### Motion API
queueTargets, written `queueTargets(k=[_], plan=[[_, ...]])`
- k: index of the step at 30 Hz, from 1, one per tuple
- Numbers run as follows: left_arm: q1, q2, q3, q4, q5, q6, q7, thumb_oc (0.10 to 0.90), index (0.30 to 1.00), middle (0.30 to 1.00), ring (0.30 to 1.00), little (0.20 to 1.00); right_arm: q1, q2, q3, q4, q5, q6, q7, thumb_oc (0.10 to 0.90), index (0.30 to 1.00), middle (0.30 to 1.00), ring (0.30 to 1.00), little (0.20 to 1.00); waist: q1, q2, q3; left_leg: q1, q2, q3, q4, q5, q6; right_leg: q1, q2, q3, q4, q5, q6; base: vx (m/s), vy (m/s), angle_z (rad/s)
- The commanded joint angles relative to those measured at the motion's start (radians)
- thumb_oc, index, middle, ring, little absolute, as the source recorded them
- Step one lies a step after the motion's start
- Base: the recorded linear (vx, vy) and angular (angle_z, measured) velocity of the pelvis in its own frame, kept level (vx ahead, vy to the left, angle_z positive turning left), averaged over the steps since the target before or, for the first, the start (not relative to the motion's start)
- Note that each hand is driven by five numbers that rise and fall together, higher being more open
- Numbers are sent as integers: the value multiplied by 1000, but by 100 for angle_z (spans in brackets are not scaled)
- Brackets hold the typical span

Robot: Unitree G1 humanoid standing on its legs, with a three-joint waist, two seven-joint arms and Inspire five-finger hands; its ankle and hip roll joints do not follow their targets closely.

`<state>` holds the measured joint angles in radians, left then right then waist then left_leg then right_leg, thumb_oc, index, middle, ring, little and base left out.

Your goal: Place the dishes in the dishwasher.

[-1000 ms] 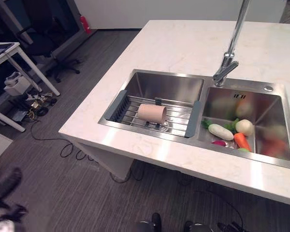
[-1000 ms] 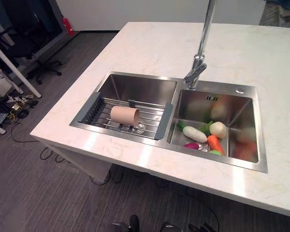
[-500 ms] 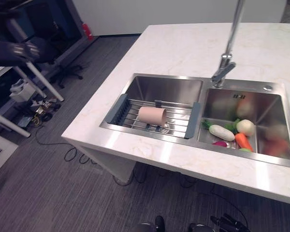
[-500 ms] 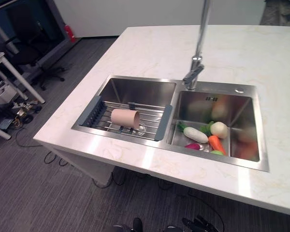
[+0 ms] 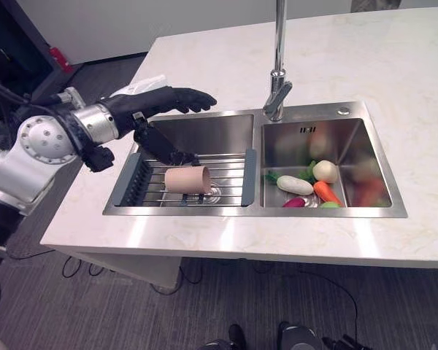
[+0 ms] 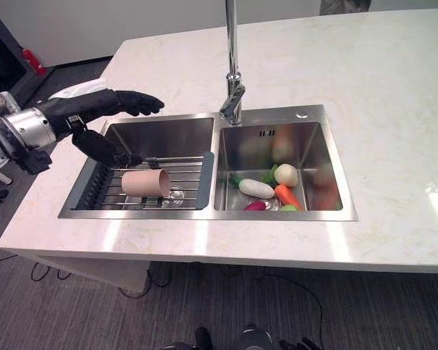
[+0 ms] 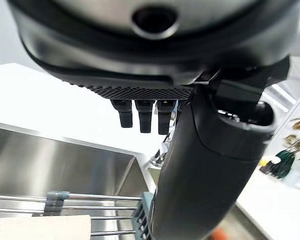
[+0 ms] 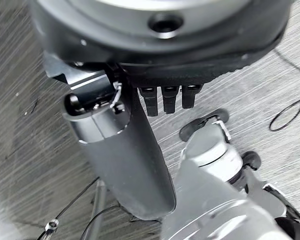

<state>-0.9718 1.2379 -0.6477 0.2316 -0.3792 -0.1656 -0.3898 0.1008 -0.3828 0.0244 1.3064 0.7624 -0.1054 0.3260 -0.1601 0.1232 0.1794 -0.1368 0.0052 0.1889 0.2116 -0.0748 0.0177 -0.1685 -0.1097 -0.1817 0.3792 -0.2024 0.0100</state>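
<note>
Left eye view: left hand [image 5: 157, 102] spread open above the sink's left basin [image 5: 204, 131], holding nothing; pink cup [image 5: 187, 179] lies on the rack [image 5: 226, 169] just below its thumb.
Left wrist view: fingers [image 7: 144, 116] straight; cup [image 7: 40, 228] beneath.
Right wrist view: right hand [image 8: 125, 150] open over the floor [image 8: 20, 100].

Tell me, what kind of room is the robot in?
Most likely an office or lab with a mock kitchen counter. There is a white counter with a steel double sink and a tall faucet. A cup lies on a rack in one basin, and vegetables sit in the other.
</note>
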Motion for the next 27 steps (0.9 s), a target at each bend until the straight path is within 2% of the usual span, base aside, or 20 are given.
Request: queueTargets(k=[1, 6, 12, 15, 19, 26, 27], plan=[[-151, 18, 101, 81, 60, 16, 68, 800, 900, 900, 900, 900, 23, -38, -28, -30, 43, -36, 23, 800, 900, 900, 900, 900, -5, 30, 4, -22, 66, 51, 88, -119, -83, 36, -22, 27, -79, -3, 121, -38, 7, -20], [-98, -9, 103, 134, 102, 51, 2, 800, 900, 900, 900, 900, 41, -42, -41, -44, 42, -49, 17, 800, 900, 900, 900, 900, -23, 39, 21, -18, 69, 70, 88, -118, -84, 29, -28, 33, -79, 4, 126, -38, 17, -17], [-11, -27, 142, 172, 178, 23, -15, 800, 900, 900, 900, 900, 56, -48, -52, -70, 36, -53, 19, 800, 900, 900, 900, 900, -35, 52, 36, -16, 63, 74, 88, -120, -80, 25, -32, 43, -79, 5, 129, -1, 26, -3], [17, -21, 155, 188, 237, 11, 4, 800, 900, 900, 900, 900, 62, -47, -49, -82, 39, -65, 23, 800, 900, 900, 900, 900, -37, 57, 40, -18, 60, 73, 88, -120, -78, 21, -34, 44, -79, 8, 131, 0, 0, 0], [63, -8, 185, 219, 302, -40, 55, 800, 900, 900, 900, 900, 64, -57, -44, -122, 35, -73, 23, 800, 900, 900, 900, 900, -40, 68, 52, -26, 56, 71, 88, -117, -76, 10, -35, 50, -79, 11, 129, 21, 40, -2], [140, 21, 242, 248, 419, -91, 161, 800, 900, 900, 900, 900, 71, -70, -54, -153, 30, -84, 34, 800, 900, 900, 900, 900, -44, 84, 68, -44, 49, 65, 88, -109, -77, -10, -36, 60, -79, 20, 130, 23, 42, -2], [156, 18, 247, 261, 470, -109, 210, 800, 900, 900, 900, 900, 71, -77, -55, -161, 26, -83, 34, 800, 900, 900, 900, 900, -49, 87, 79, -42, 44, 61, 88, -113, -75, -9, -38, 64, -79, 17, 130, 12, 50, -1]])
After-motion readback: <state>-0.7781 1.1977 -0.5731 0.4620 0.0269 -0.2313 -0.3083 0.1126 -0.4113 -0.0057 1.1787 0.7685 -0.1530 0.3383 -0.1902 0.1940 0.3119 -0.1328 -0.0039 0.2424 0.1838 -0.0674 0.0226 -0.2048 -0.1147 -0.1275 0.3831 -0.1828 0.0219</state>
